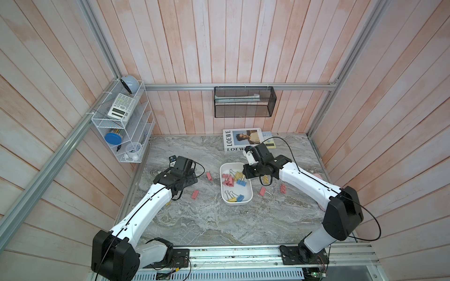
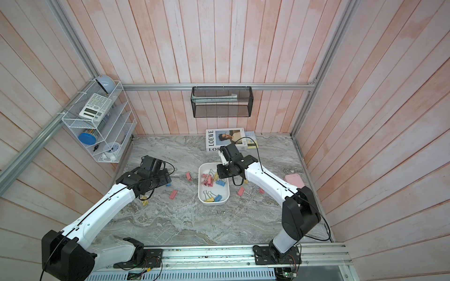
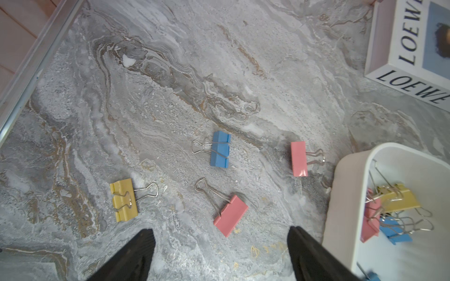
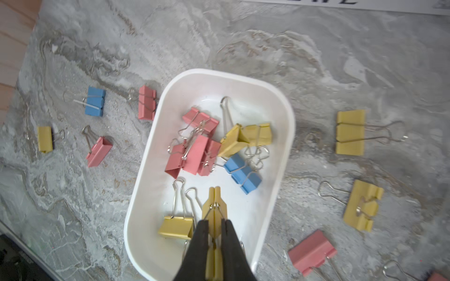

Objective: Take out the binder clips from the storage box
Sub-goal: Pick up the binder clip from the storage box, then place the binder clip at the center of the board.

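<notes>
A robotics lab cell staged as an office desk: aluminium framing (image 1: pixel 238 86), plank walls (image 1: pixel 219 43), marble-patterned surface (image 1: pixel 207 219), wire rack (image 1: pixel 102 116) with calculator (image 1: pixel 121 107), mesh basket (image 1: pixel 244 109), rail-mounted arms (image 1: pixel 146 206).

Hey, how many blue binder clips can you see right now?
3. One blue clip lies on the table left of the storage box. Two lie inside it: one mid-box beside the pink pile, one near its robot-side end. Others may be hidden.

Pink plank walls (image 1: pixel 243 43), grey marble tbl (image 1: pixel 207 219).
</notes>
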`<state>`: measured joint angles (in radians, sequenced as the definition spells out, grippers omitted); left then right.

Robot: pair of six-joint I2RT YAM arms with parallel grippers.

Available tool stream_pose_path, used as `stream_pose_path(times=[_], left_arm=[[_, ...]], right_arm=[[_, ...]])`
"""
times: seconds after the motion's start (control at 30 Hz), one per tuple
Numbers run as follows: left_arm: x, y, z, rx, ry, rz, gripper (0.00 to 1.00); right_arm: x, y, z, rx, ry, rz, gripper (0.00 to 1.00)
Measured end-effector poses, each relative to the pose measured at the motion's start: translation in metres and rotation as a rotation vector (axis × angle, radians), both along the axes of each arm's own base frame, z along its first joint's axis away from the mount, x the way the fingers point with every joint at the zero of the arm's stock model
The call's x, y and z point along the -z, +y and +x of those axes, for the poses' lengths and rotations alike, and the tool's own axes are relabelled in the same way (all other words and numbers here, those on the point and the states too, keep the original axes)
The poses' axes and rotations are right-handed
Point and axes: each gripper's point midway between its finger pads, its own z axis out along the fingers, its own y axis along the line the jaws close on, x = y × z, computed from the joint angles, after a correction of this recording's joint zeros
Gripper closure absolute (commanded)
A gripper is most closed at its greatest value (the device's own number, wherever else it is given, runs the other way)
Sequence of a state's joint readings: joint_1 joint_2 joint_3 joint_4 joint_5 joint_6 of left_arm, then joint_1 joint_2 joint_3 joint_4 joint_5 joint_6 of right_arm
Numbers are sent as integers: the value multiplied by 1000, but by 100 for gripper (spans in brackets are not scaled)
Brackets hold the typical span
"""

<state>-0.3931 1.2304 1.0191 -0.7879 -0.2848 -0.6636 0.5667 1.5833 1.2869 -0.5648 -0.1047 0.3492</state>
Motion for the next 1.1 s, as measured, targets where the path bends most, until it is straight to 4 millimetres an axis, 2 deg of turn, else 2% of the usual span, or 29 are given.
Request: stream_pose_path(times=[0.1, 0.23, 0.3, 0.43, 0.53, 0.7, 0.83, 0.87, 0.93, 1.0, 1.1], left_arm=[[-10, -16, 2, 52, -30, -8, 3], [-25, -34, 7, 97, -73, -23, 3], [-25, -41, 8, 114, -76, -25, 3], [-18, -49, 8, 134, -57, -16, 3], [-15, -53, 9, 145, -49, -12, 3], [-23, -66, 11, 183, -64, -14, 0], [-27, -79, 13, 212, -74, -11, 0], [-27, -81, 13, 217, -72, -10, 0], [-24, -84, 14, 225, -64, -4, 0], [-20, -86, 14, 233, -55, 3, 0], [-20, -89, 15, 243, -52, 15, 0]], right_arm=[[2, -47, 18, 159, -6, 30, 98], [21, -109, 33, 368, 5, 66, 97], [33, -136, 38, 459, 12, 87, 97], [48, -168, 47, 585, 25, 144, 97], [54, -176, 62, 623, 36, 201, 97], [82, -180, 85, 621, 134, 297, 95], [108, -182, 90, 632, 213, 362, 92], [109, -181, 91, 628, 218, 376, 90], [108, -181, 92, 621, 220, 393, 83], [108, -182, 92, 619, 221, 393, 69], [114, -188, 87, 638, 242, 361, 55]])
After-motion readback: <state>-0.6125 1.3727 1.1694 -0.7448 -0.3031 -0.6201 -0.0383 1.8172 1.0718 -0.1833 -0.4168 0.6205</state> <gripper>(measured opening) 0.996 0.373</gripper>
